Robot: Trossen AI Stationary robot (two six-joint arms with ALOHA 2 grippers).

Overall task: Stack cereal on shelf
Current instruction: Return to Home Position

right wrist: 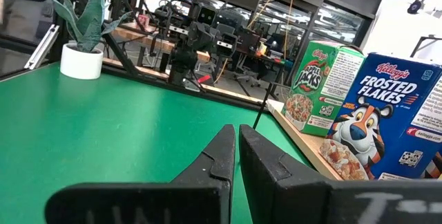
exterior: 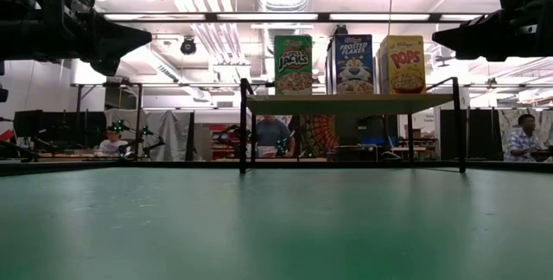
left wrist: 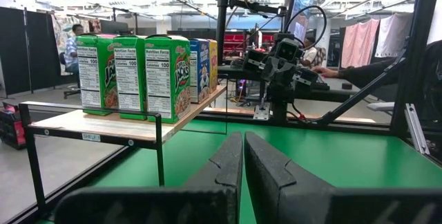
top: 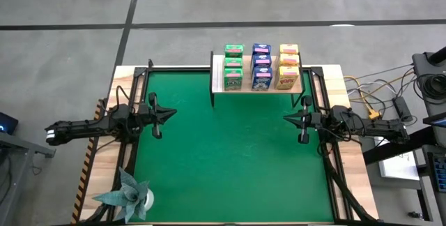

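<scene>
The cereal boxes stand upright in three rows on the shelf (top: 258, 85) at the mat's far edge: green boxes (top: 233, 67), blue boxes (top: 261, 65), yellow boxes (top: 288, 65). The low view shows the front green (exterior: 294, 65), blue (exterior: 353, 64) and yellow (exterior: 403, 64) boxes resting on the plank (exterior: 354, 104). My left gripper (top: 173, 113) hovers shut over the mat's left side; my right gripper (top: 286, 118) hovers shut over its right side. Both are well short of the shelf and hold nothing. The wrist views show each pair of fingers closed (left wrist: 243, 156) (right wrist: 237, 148).
A green mat (top: 230, 156) covers the table between the arms. A leafy green plant in a white pot (top: 129, 194) stands at the near left corner. Cables and gear (top: 390, 104) lie off the table's right side. People sit in the room beyond (exterior: 523, 137).
</scene>
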